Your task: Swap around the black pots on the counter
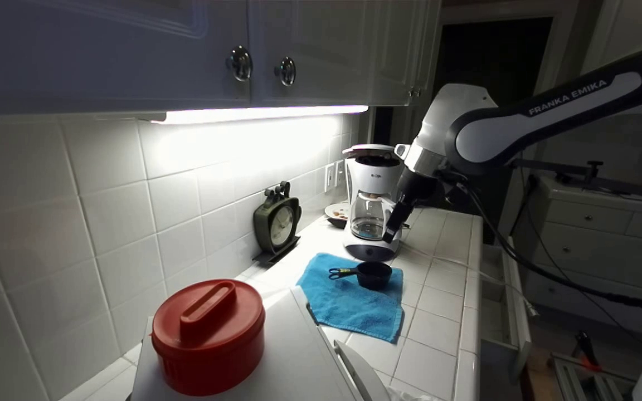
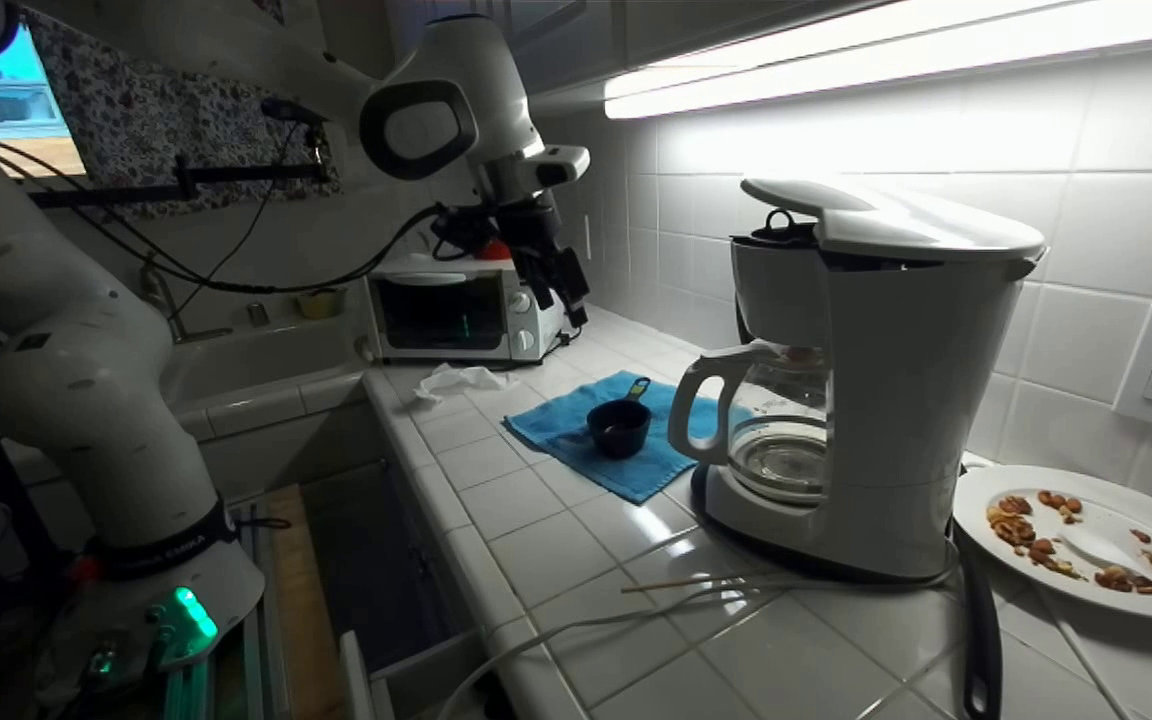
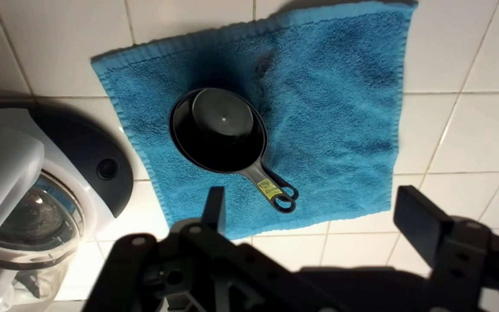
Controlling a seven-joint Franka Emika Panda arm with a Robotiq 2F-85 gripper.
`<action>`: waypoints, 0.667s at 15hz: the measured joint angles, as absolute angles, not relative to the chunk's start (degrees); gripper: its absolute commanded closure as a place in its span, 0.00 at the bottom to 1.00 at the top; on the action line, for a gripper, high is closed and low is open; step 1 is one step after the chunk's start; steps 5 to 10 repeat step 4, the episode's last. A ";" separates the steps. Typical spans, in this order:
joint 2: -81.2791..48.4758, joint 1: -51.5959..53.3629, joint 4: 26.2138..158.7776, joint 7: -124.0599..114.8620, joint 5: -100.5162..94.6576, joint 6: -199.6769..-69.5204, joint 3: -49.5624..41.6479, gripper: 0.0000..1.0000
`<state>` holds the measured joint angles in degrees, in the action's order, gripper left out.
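Our gripper (image 3: 314, 214) gapes empty; below it, overlapping handles (image 3: 269, 188) could have us lifting both pots (image 3: 220, 130) together!

Pots (image 3: 221, 134) look smooth plastic — the towel (image 3: 336, 121), nubbly cloth.

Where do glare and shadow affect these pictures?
Both exterior views: the under-cabinet light burns white, washing out the backsplash; in an exterior view, glare streaks the counter. Wrist view: shadow darkens the towel beside the black pots.
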<state>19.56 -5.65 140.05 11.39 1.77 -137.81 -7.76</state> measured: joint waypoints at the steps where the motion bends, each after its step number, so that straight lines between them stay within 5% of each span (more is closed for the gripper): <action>1: 19.68 -5.65 140.06 11.13 1.75 -137.80 -7.63 0.00; 10: 19.86 -5.66 140.11 10.48 1.69 -137.77 -7.37 0.00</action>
